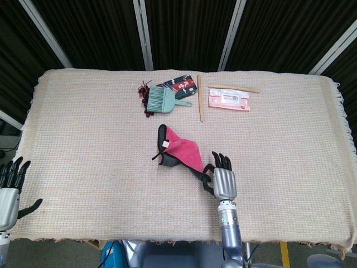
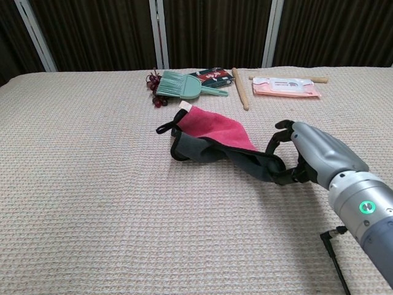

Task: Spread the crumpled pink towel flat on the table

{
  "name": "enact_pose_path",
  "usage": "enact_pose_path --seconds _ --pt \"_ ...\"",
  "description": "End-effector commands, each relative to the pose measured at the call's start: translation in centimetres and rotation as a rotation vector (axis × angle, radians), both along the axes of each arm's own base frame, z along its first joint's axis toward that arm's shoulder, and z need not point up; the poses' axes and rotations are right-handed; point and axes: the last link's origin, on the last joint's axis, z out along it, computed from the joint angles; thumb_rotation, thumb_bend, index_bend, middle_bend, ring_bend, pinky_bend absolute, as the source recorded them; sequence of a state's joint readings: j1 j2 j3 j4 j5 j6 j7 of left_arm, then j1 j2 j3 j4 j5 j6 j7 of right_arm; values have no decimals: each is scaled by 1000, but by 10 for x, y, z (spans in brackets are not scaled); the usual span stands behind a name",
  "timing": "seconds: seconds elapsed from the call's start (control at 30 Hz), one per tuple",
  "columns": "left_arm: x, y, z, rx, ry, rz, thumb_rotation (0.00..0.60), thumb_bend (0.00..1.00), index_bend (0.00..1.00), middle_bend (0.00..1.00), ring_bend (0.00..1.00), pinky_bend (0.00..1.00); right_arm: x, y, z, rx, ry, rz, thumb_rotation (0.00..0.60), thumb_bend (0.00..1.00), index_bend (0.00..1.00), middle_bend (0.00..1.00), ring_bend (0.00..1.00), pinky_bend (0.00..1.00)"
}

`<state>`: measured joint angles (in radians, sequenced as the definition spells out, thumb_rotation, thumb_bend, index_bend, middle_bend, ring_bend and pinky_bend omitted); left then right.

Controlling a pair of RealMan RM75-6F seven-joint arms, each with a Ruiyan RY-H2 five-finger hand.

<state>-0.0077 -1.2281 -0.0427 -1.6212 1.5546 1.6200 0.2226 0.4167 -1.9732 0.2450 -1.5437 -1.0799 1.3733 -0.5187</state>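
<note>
Near the middle of the table (image 1: 83,128) lies the pink towel (image 1: 185,152) — still bunched, grey underside showing, one end pinched by the right hand (image 1: 221,180) just beside it. Off the table's near-left corner the left hand (image 1: 10,187) hangs with fingers spread, holding nothing. Along the far edge sit a green brush (image 1: 162,100), a wooden stick (image 1: 200,97) and a wipes packet (image 1: 230,100).

Right robot hand (image 2: 316,157) grips low with curled fingers; left robot hand (image 1: 9,187) spread.
</note>
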Motion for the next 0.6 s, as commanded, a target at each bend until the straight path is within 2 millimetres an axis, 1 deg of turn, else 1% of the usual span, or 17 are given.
enact_pose_path --seconds 0.03,0.2,0.3,0.47,0.53,0.6 --pt "0 0 0 0 0 0 600 0 0 0 0 0 0 0 0 5 1 3 600 547 522 115 0 0" --pt "0 0 0 2 -1 1 600 0 0 0 0 0 4 -4 6 -5 -3 13 600 549 522 115 0 0" --pt "-1 0 0 1 -1 4 600 0 0 0 0 0 9 -12 16 -29 -3 30 600 549 522 115 0 0" --pt "-2 2 0 2 -3 16 600 0 0 0 0 0 21 -31 44 -87 0 64 600 550 522 115 0 0" --pt "-4 3 -1 0 -3 22 600 0 0 0 0 0 31 -44 64 -135 21 93 600 550 522 114 0 0" --pt "-4 5 -1 1 -10 28 600 0 0 0 0 0 40 -52 78 -158 36 112 600 549 522 114 0 0"
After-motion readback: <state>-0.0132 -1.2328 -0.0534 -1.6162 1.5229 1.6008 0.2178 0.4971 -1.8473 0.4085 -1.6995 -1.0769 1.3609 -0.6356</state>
